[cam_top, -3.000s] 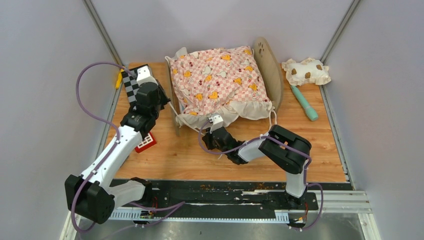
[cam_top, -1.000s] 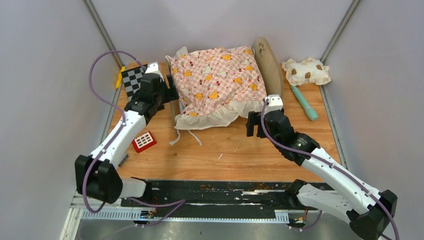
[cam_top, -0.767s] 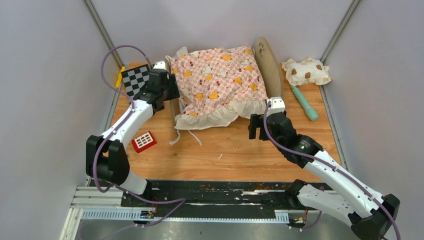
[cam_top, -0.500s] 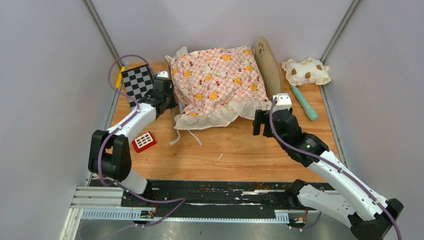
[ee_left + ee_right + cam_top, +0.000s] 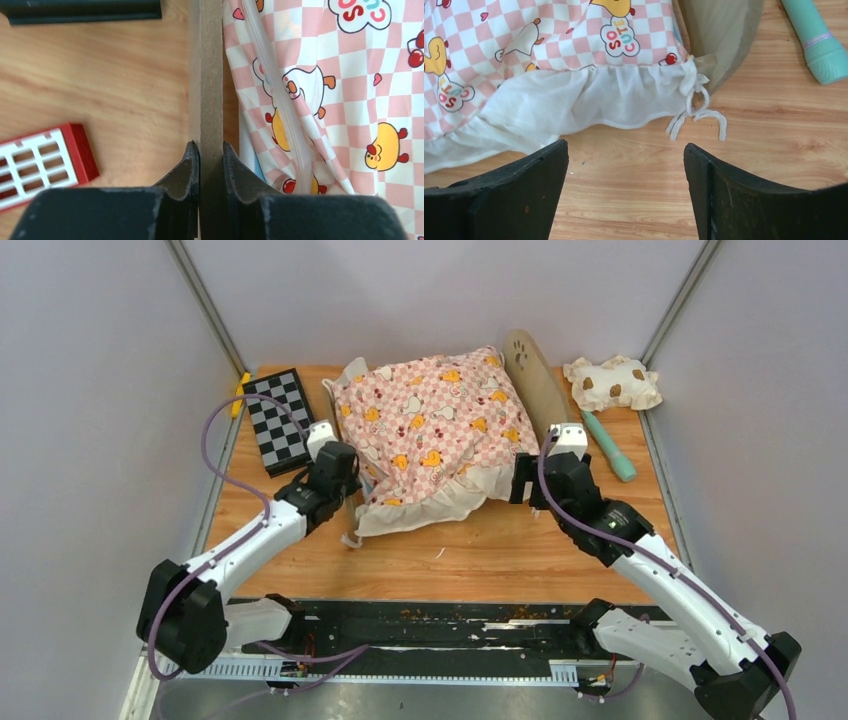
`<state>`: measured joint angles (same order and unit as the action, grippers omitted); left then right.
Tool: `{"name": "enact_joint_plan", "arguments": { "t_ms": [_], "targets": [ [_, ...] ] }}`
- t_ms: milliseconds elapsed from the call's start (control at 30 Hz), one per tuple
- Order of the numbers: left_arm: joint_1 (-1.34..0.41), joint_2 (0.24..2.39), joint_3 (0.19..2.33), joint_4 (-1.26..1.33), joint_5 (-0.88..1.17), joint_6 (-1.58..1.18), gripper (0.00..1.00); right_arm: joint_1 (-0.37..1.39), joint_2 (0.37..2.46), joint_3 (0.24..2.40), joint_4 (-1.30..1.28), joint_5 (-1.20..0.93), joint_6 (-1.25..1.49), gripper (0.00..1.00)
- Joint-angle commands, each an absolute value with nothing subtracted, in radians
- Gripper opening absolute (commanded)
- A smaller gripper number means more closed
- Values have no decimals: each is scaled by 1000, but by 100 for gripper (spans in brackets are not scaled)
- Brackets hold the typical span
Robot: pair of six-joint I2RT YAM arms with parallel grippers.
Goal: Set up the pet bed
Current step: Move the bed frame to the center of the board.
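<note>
Now the left fingers (image 5: 192, 167) have pinched shut on the footboard (image 5: 211, 75) of the pet bed (image 5: 530, 380), which has swung askew on the bench (image 5: 480, 560) under its pink cushion (image 5: 430, 425), while the right fingers (image 5: 519, 195) hang wide near the headboard (image 5: 724, 35), so straightening looks underway.

Bed (image 5: 527, 375) on bench (image 5: 450, 565), pink cushion (image 5: 440, 425) on top. Left tool (image 5: 348, 485) at bed's left end. Right tool (image 5: 528, 485) by cushion's right frill. Checkerboard (image 5: 283, 420) back-left. Spotted pillow (image 5: 612, 382) and teal tube (image 5: 608, 445) back-right.
</note>
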<state>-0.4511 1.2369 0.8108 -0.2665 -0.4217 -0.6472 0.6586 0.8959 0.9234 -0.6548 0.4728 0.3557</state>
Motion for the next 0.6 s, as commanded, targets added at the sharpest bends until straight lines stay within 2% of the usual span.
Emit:
{"name": "enact_joint_plan", "arguments": {
  "t_ms": [0, 67, 133, 333, 433, 567],
  "targets": [
    [-626, 1150, 744, -207, -407, -937, 8, 650, 914, 940, -643, 439, 478, 85],
    [-689, 1131, 727, -195, -423, -981, 14, 649, 900, 893, -603, 385, 559, 85],
    [-740, 1115, 724, -189, -437, -1002, 24, 649, 891, 844, -572, 345, 648, 85],
    [-810, 1060, 741, -243, -507, -966, 60, 660, 898, 772, -565, 258, 869, 85],
    [-810, 1037, 745, -264, -519, -940, 67, 678, 889, 741, -574, 266, 938, 86],
    [-810, 995, 746, -275, -544, -901, 68, 682, 849, 692, -603, 327, 989, 86]
  ]
}}
